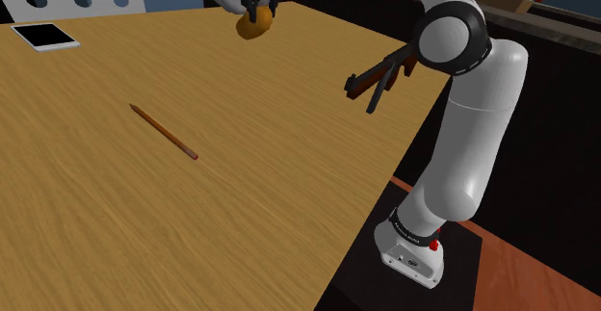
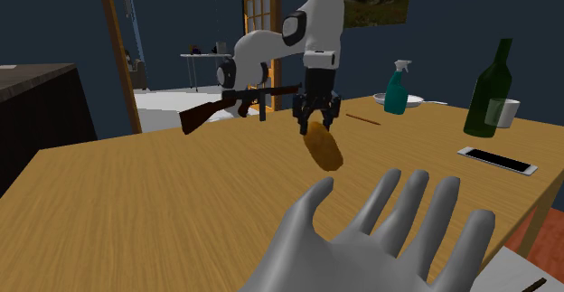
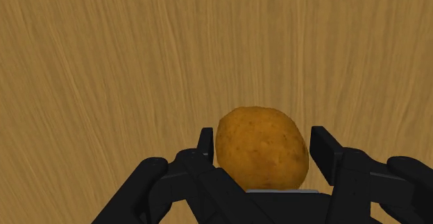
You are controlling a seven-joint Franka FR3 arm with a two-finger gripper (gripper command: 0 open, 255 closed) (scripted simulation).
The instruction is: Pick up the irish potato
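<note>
Shoulder view: the black gripper [image 1: 262,7] is up by the far edge of the table [image 1: 241,213], pointing down, with a brown-orange potato [image 1: 254,26] pinched between its 2 fingers. A pencil [image 1: 164,131] lies around mid-table, a phone [image 1: 43,37] sits by the far corner on that view's left, and a rifle [image 1: 378,76] pokes over the edge nearest the arm.

Second exterior view: the potato [image 2: 323,147] hangs tilted under the gripper [image 2: 316,125], and it looks clear of the wood. The rifle [image 2: 230,105] is behind it. A green bottle [image 2: 488,87] and a teal spray bottle [image 2: 396,89] stand toward that view's right edge, and a grey hand [image 2: 371,236] is in the foreground.

Wrist view: the fingers [image 3: 205,143] are closed partway, hugging the potato [image 3: 262,150] on both sides, with wood grain beyond it.
</note>
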